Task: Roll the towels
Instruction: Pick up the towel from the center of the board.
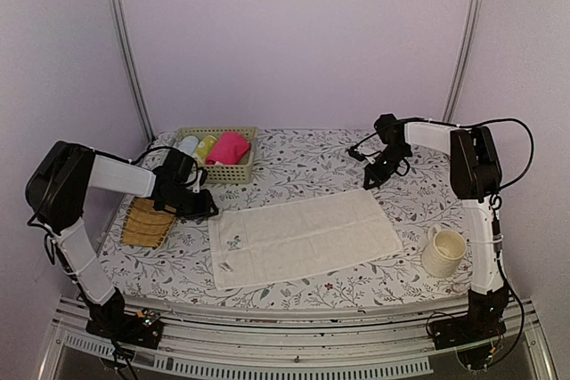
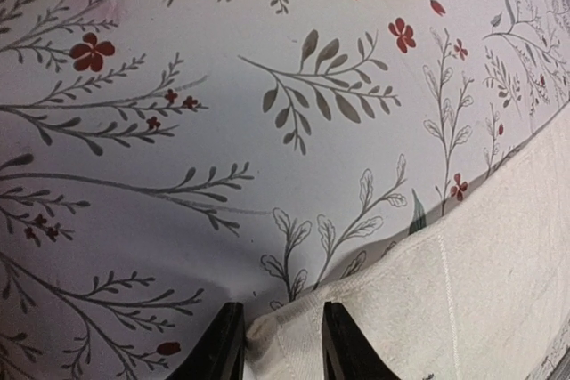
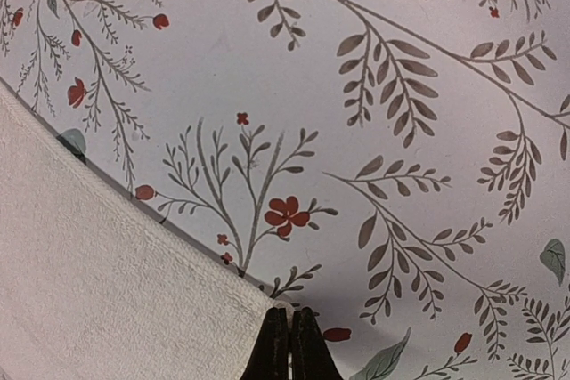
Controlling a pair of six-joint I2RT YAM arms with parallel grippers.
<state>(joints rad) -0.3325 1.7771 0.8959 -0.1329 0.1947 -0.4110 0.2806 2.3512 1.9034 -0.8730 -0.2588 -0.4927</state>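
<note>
- Step in hand, by my read: grab phase on the cream towel, taking both far corners before any rolling. No roll formed; the cloth lies flat and fully spread.
- Cream towel location: on the table, on the near side of the basket and running off to its right. Its far-left corner sits just off the middle of the basket's near edge.
- Pink towel: inside the basket, at its right end, bundled up. Looks already done; can't tell how tight the roll is.
- Left gripper: just near of the basket, down at the cream towel's far-left corner. Fingers apart, straddling that corner with cloth between them. No pinch visible yet.
- Right gripper: well right of the basket, at the towel's far-right corner. Fingers pressed together, tips touching the cloth edge. No cloth visible between them, so can't tell if it has any.
- Next move calls for: left closes fully on its corner. Right probably needs to open and retake the hem. Then both lift low and turn the far edge over toward the near side, evenly, so the roll starts straight.
- Risk: a one-sided grip skews the roll.
- Mug sits far right and near of the basket, straw mat just left and near of it. Both are off the towel.
</note>
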